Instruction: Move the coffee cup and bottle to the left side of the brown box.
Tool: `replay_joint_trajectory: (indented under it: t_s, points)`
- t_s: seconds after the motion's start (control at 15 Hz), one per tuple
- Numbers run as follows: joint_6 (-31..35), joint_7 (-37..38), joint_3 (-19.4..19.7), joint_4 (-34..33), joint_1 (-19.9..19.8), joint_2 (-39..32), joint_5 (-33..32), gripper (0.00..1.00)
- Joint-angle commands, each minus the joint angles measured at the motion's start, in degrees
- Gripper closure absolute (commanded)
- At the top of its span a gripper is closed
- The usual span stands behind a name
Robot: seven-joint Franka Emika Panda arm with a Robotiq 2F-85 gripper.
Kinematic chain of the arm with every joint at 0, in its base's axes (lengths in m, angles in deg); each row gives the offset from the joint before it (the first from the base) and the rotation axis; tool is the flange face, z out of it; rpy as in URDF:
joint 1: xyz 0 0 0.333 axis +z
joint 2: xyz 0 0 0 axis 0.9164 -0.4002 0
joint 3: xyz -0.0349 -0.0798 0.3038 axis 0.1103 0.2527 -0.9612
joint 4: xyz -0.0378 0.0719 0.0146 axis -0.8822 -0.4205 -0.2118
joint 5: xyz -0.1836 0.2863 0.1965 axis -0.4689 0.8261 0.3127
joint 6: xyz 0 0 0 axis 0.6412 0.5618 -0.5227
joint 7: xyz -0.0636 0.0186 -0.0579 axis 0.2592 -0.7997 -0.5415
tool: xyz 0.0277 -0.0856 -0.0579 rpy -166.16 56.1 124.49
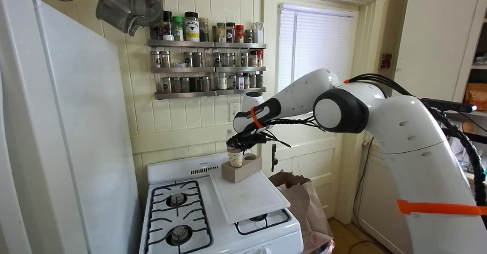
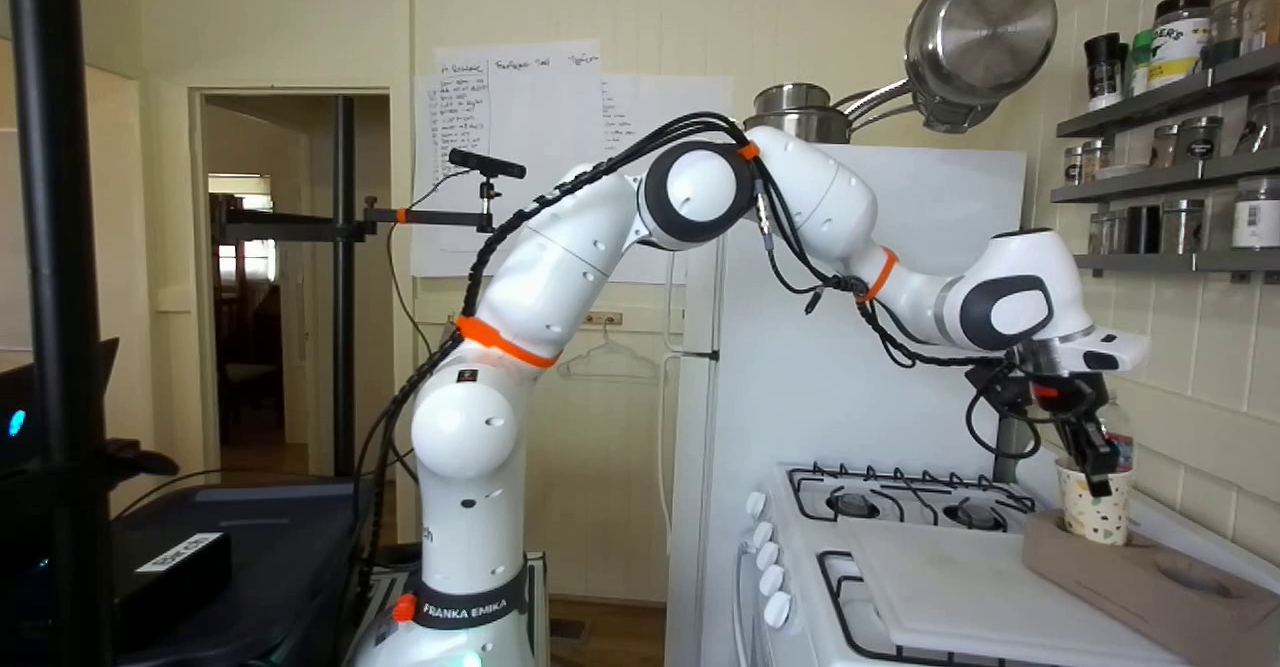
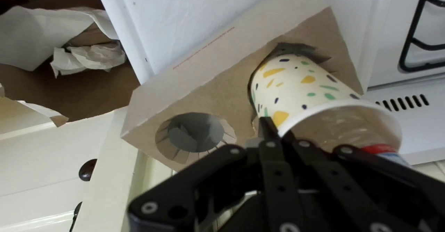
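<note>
The coffee cup is a cream paper cup with coloured specks (image 1: 236, 160) (image 2: 1088, 515) (image 3: 302, 86). It sits in one round hole of the low brown box (image 1: 243, 172) (image 2: 1080, 572) (image 3: 215, 93). A clear bottle (image 1: 229, 134) (image 2: 1120, 425) with a red and blue label (image 3: 380, 149) appears to stand inside the cup; my gripper partly hides it. My gripper (image 2: 1098, 482) points down at the cup's rim. In the wrist view my gripper's fingertips (image 3: 278, 129) are close together, one outside and one inside the cup's wall, with the rim between them.
The box's other hole (image 3: 196, 133) is empty. The box rests on a white board (image 1: 247, 195) over part of the white stove (image 1: 190, 216). Black burner grates (image 1: 179, 216) lie beside the board. A paper bag (image 1: 304, 208) stands beside the stove. Spice shelves (image 1: 205, 69) hang above.
</note>
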Motion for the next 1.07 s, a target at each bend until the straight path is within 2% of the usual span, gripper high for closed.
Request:
replay_joint_trajectory:
  t_s: [0.0, 0.2, 0.27, 0.33, 0.4, 0.93, 1.0]
  points:
    - [-4.37, 1.93, 0.78, -3.74, 0.66, -1.97, -0.73, 0.99]
    - [-6.3, 2.31, 0.56, -4.94, 0.49, -2.82, -0.35, 0.99]
    - [-6.8, 2.61, 0.57, -5.4, 0.48, -3.11, -0.31, 0.72]
    - [-7.05, 2.81, 0.56, -5.68, 0.46, -3.37, -0.27, 0.71]
    - [-7.2, 2.97, 0.55, -5.95, 0.45, -3.56, -0.24, 0.66]
    - [-8.13, 4.21, 0.8, -4.89, 0.78, -1.45, -0.45, 0.05]
    - [-8.25, 4.28, 0.75, -4.19, 0.78, -0.88, -0.41, 0.01]
